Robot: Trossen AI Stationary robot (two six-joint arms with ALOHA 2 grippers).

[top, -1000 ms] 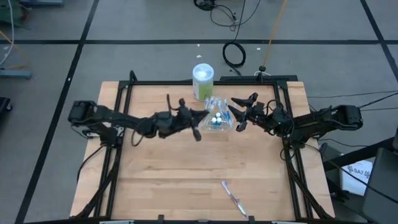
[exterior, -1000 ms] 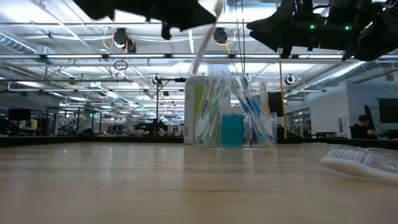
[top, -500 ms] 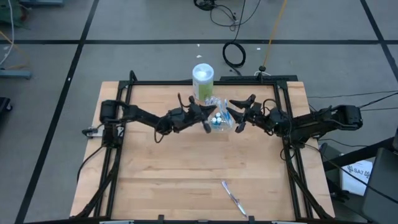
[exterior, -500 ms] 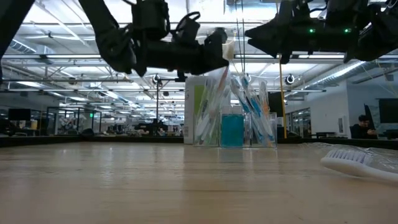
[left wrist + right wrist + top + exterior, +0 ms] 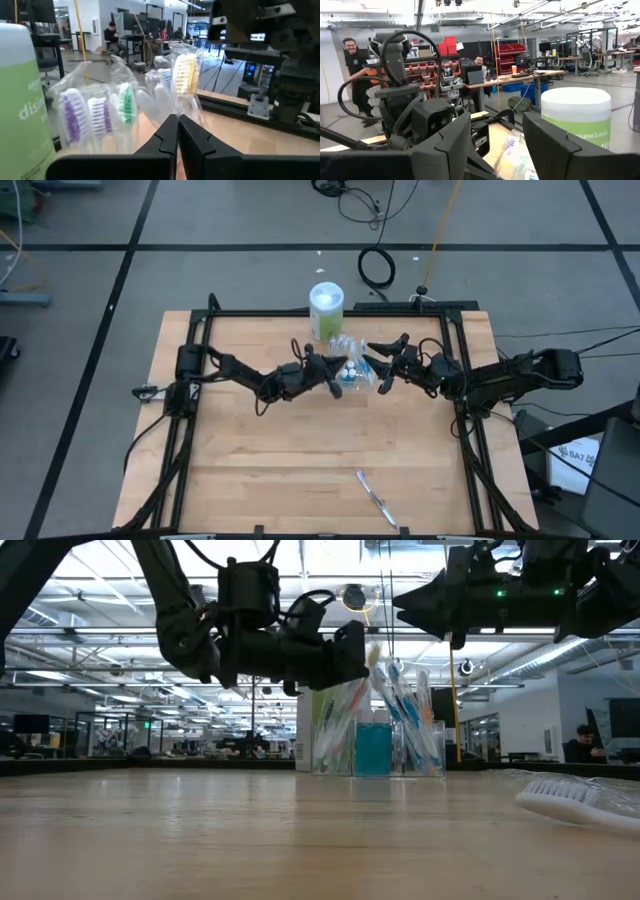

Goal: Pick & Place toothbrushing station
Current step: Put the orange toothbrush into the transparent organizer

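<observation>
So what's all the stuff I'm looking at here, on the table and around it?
Clear plastic container: one, transparent, standing at the table's far middle between the two arms.
Toothbrushes: several in the container, white, blue, green and orange; exact count unclear.
Yellow-bristled toothbrush: one, held in the container.
Teal tubes: teal mass low in the container, count unclear.
Wipes canister: one, green with white lid, behind the container.
Loose toothbrush: one, white, lying near the table's front edge.
Table: one, light wood.
Left gripper: shut on the yellow-bristled toothbrush, at the container.
Right gripper: open, beside the container.
</observation>
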